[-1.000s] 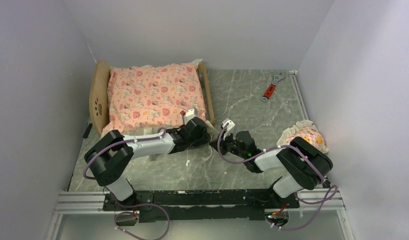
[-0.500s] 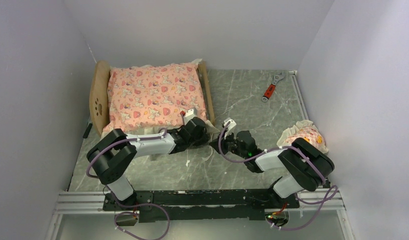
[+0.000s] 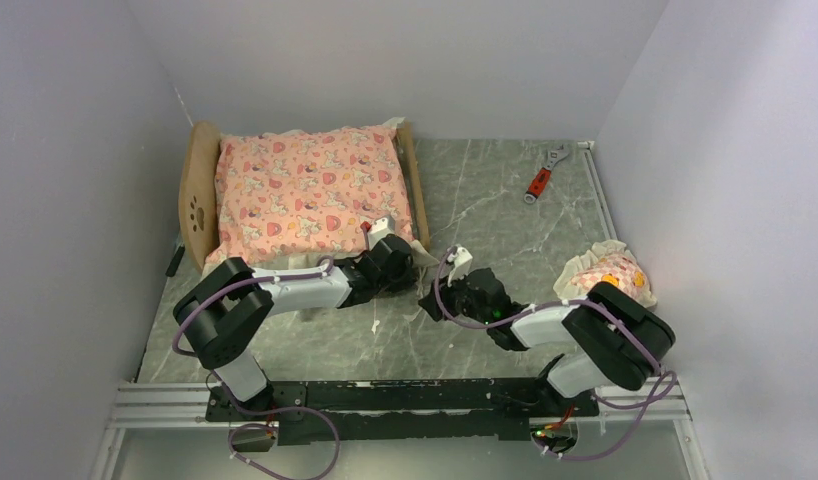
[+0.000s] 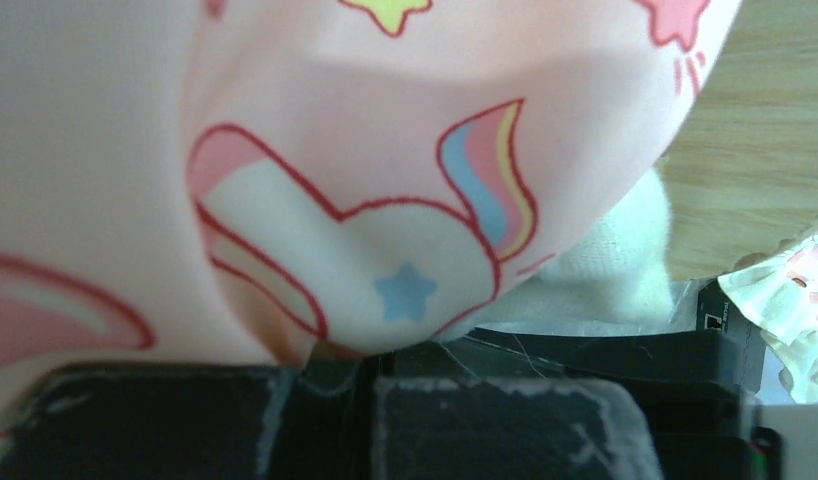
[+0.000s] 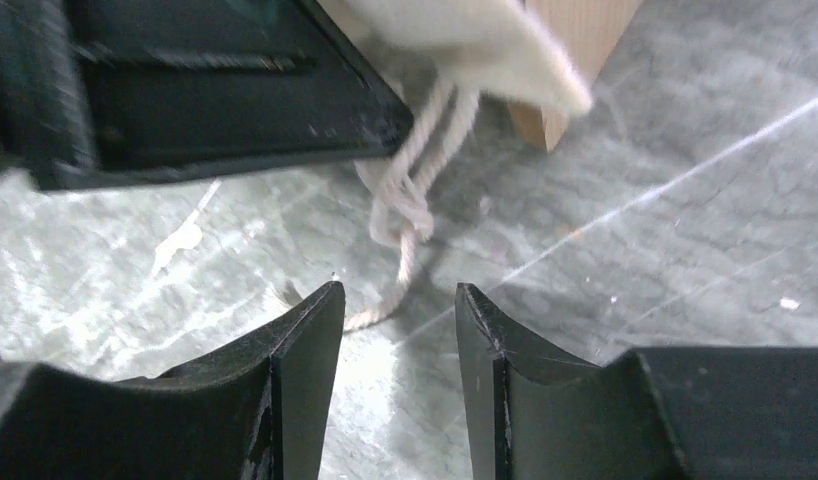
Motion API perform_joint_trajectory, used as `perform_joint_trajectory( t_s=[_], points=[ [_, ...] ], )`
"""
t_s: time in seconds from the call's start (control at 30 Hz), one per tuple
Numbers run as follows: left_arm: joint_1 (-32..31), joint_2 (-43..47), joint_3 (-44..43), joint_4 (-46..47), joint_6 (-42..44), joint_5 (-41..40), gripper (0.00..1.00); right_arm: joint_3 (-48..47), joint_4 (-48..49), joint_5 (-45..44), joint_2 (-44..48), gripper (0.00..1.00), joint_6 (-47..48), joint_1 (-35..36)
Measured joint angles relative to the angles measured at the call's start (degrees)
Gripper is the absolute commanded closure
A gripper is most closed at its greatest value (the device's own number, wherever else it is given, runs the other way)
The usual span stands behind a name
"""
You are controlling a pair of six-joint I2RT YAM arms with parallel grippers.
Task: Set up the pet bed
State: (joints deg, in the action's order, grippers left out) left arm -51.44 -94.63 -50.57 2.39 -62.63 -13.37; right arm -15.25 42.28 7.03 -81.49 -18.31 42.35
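Note:
The pet bed (image 3: 195, 205) lies at the back left, with its light-wood headboard to the left and its footboard (image 4: 755, 130) to the right. A pink cartoon-print mattress (image 3: 305, 185) fills it. At the near right corner my left gripper (image 3: 410, 262) is shut on the mattress. In the left wrist view the fabric (image 4: 385, 150) bulges over the closed left gripper (image 4: 370, 365). My right gripper (image 3: 430, 300) stands open low over the table, just right of that corner. Between the right gripper (image 5: 400, 300) jaws there is only the table. A white cord (image 5: 405, 200) hangs ahead of them.
A frilled pillow (image 3: 610, 275) rests on the table at the right, beside the right arm. At the back right lies a red-handled wrench (image 3: 543, 172). Grey walls close in the marble table (image 3: 485, 200) on three sides. A bed leg (image 5: 570, 60) stands just past the cord.
My left gripper has shut on the mattress corner. My right gripper has opened and shifted slightly left and nearer. The bed and pillow have not moved.

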Motion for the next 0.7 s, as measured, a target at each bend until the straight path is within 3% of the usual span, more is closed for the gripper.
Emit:
perform_joint_trajectory(
  t_s=[0.2,0.47,0.7],
  points=[
    [0.0,0.1,0.0,0.0,0.5,0.0,1.00,-0.3,2.4,-1.3,-4.6,0.62,-0.7,1.1],
    [-0.1,2.7,0.0,-0.5,1.6,-0.2,1.00,-0.9,4.3,-2.3,-7.0,0.98,-1.3,1.2],
    [-0.2,7.1,-3.4,-5.4,6.4,-3.8,1.00,1.6,-0.4,-5.6,-1.2,1.00,-1.6,1.4]
  ],
)
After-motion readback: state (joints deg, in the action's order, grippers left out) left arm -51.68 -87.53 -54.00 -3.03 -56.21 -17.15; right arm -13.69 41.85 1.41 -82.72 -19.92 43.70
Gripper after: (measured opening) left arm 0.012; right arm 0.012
